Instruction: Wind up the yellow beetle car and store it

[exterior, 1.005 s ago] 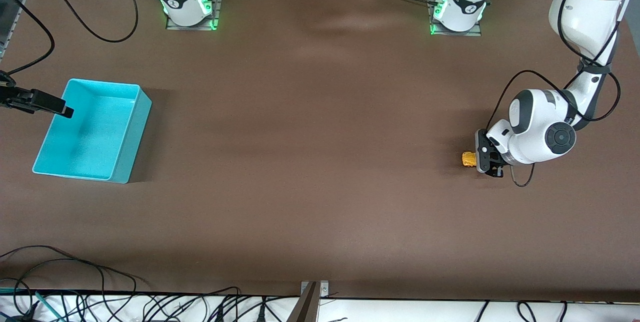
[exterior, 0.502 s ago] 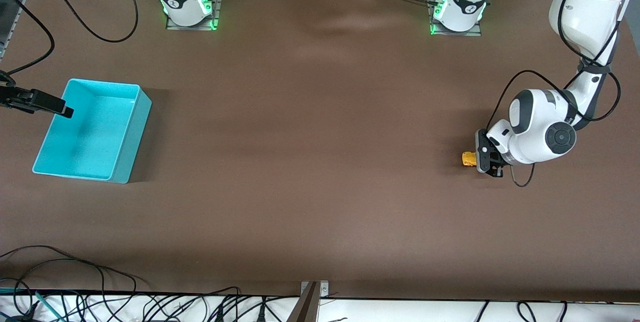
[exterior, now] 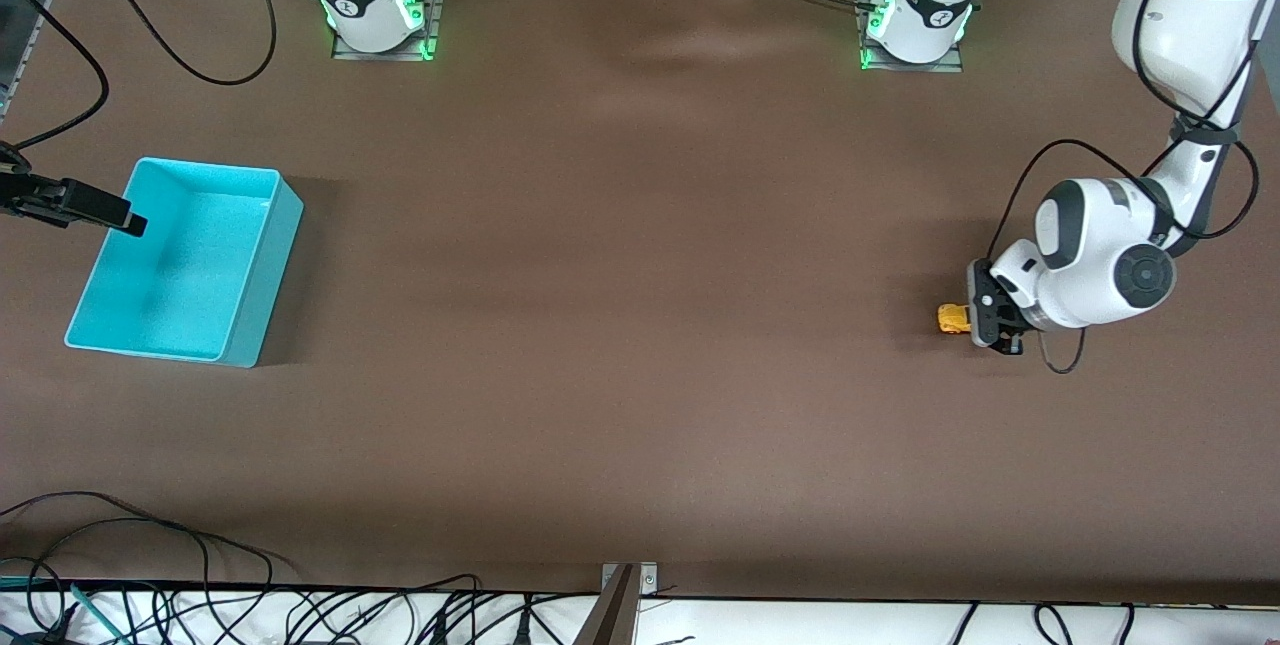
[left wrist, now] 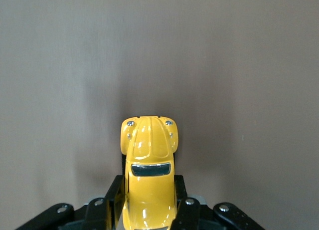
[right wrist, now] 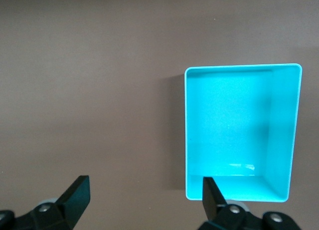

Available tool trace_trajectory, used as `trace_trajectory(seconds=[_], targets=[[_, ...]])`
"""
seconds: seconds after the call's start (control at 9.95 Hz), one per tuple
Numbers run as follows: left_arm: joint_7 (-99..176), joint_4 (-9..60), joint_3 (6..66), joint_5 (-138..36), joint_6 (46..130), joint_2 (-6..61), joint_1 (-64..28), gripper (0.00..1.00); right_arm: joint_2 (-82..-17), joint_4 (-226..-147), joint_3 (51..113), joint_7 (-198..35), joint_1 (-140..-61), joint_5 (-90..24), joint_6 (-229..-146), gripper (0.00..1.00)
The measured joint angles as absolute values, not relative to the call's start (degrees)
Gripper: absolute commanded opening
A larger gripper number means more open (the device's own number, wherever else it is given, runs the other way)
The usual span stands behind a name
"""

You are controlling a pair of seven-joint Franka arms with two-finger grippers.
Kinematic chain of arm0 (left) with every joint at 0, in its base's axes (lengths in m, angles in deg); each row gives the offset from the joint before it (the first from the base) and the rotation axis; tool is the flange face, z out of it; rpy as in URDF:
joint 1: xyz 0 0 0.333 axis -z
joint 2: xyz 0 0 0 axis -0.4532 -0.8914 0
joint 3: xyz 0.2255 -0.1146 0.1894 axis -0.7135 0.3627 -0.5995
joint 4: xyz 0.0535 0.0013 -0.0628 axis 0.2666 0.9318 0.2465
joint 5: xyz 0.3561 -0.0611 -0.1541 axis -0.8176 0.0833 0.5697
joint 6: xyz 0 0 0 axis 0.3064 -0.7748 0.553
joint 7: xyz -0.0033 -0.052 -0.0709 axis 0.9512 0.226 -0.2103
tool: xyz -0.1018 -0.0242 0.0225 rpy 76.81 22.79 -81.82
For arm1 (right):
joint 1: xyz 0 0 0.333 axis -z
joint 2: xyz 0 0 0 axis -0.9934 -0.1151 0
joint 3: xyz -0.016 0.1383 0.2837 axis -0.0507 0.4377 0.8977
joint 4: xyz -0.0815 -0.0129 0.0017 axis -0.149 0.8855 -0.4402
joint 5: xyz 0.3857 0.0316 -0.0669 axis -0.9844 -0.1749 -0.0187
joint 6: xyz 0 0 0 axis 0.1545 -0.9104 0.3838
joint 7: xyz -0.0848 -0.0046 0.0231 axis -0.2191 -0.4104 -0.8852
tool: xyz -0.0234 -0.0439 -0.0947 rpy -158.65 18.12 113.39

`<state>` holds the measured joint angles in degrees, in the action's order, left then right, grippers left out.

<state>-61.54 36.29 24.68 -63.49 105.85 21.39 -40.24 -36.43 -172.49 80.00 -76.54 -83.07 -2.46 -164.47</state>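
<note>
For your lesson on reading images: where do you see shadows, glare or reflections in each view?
Front view: soft shadow beside the turquoise bin and under the left gripper; green glow at both arm bases. Left wrist view: glossy highlights on the yellow beetle car, dark shadow on the table ahead of it. Right wrist view: a faint bright reflection on the bin's floor; the right gripper stands open.

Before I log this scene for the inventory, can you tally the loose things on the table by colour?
Yellow: 1, the toy car, gripped by the left gripper at the left arm's end of the table.
Turquoise: 1, the bin, empty, at the right arm's end, with the open right gripper above the table beside it.
Total: 2.
</note>
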Motion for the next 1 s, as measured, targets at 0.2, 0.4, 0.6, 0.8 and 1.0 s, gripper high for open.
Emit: trace_trajectory(seconds=[0.2,0.4,0.6,0.8,1.0], targets=[[-66.57,34.51,24.57,-63.49,105.27,20.41,-44.80,0.10,-36.43,-172.49,80.00,-76.54,-83.05,-2.46,-164.47,1.00],[-71.87,31.87,24.32,-63.49,104.61,18.95,-49.18,0.10,-36.43,-172.49,80.00,-76.55,-83.03,-2.46,-164.47,1.00],[-74.35,29.80,24.25,-63.50,104.73,17.71,-53.34,0.11,-36.44,-172.49,80.00,-76.55,-83.01,-2.46,-164.47,1.00],[-75.71,28.78,24.28,-63.94,104.90,17.12,-55.26,0.13,-36.43,-172.49,80.00,-76.55,-83.00,-2.46,-164.47,1.00],[-77.15,28.21,24.22,-65.17,104.88,16.79,-55.68,0.12,-36.44,-172.49,80.00,-76.55,-83.00,-2.46,-164.47,1.00]])
